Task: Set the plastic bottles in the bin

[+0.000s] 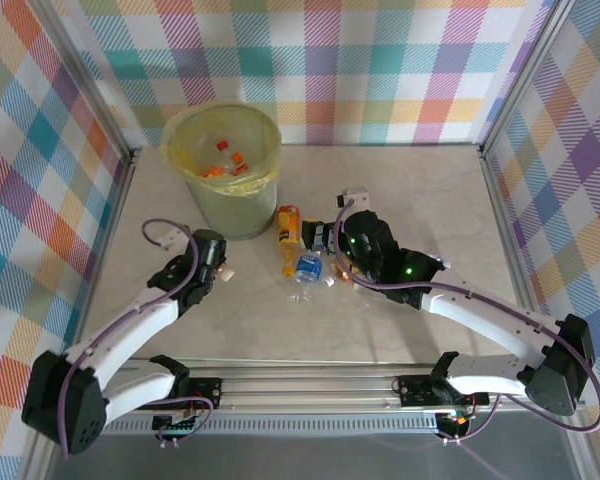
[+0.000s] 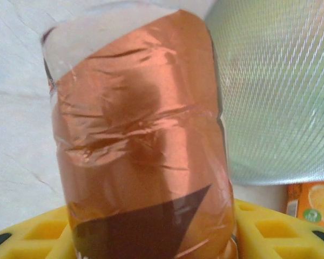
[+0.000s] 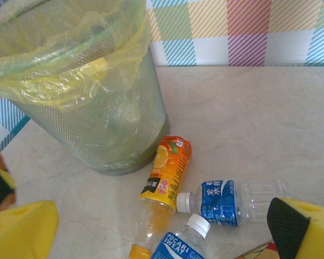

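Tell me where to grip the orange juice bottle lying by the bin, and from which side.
Grip the orange bottle across its labelled body, coming down from above. It lies flat on the table with its long sides bare there; lower down, the cap of the blue-labelled bottle crowds its neck end.

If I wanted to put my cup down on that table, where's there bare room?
Widest bare patch: the far right of the table, between the right arm and the checked walls. Another lies at the front, between the two arms. Crowded: the middle, where bottles lie beside the bin, the right claw close by, the left claw gripping a brown-labelled bottle.
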Available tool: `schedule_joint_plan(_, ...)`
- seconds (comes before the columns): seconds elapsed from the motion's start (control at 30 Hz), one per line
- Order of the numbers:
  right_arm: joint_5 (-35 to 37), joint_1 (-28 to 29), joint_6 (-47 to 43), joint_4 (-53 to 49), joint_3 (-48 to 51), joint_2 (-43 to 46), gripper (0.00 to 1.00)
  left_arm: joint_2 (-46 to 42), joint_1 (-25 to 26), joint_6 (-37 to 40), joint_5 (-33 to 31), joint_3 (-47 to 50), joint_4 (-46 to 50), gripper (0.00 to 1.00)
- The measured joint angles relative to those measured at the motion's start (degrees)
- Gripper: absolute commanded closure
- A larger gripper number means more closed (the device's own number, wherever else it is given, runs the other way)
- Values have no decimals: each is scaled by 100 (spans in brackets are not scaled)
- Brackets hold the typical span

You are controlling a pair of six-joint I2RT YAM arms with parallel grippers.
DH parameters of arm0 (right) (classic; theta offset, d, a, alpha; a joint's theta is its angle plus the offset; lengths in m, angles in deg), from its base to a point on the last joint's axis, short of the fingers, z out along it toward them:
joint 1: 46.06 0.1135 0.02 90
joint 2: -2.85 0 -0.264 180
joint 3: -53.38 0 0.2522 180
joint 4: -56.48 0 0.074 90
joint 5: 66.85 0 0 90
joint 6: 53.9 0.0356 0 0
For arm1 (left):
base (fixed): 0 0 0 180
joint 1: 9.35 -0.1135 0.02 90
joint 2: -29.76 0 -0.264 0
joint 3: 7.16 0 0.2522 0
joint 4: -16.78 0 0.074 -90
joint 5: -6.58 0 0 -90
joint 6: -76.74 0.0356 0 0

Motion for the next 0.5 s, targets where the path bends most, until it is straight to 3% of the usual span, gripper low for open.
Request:
schedule_joint_plan(0.27,0,0,0,-7,2,0,0,-1770,-474,881,-638,-127,474,52)
schedule_joint_plan(0.5,0,0,2,-7,2,0,0,-1720,-601,2293,-531,-1165,382,53)
